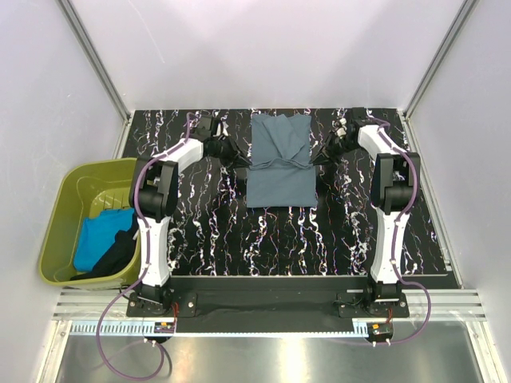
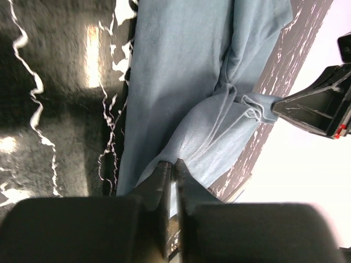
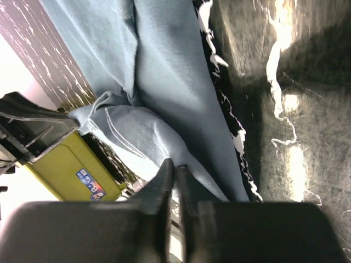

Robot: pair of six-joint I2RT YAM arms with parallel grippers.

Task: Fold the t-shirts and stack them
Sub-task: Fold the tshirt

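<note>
The slate grey-blue t-shirt [image 1: 279, 159] lies in the middle of the table, its near half lifted and partly folded away from me. My left gripper [image 1: 243, 162] is shut on the shirt's left edge, seen close in the left wrist view [image 2: 171, 164]. My right gripper [image 1: 318, 162] is shut on its right edge, seen close in the right wrist view [image 3: 174, 167]. The cloth [image 2: 186, 82] stretches between the two grippers in a raised fold. The turquoise t-shirt [image 1: 100, 235] and the black t-shirt [image 1: 120, 255] lie crumpled in the olive-green tub [image 1: 76, 179] at the left.
The table top [image 1: 239, 239] is black with white marbling. White walls with metal posts close off the back and both sides. The tub stands off the table's left edge, beside the left arm's base.
</note>
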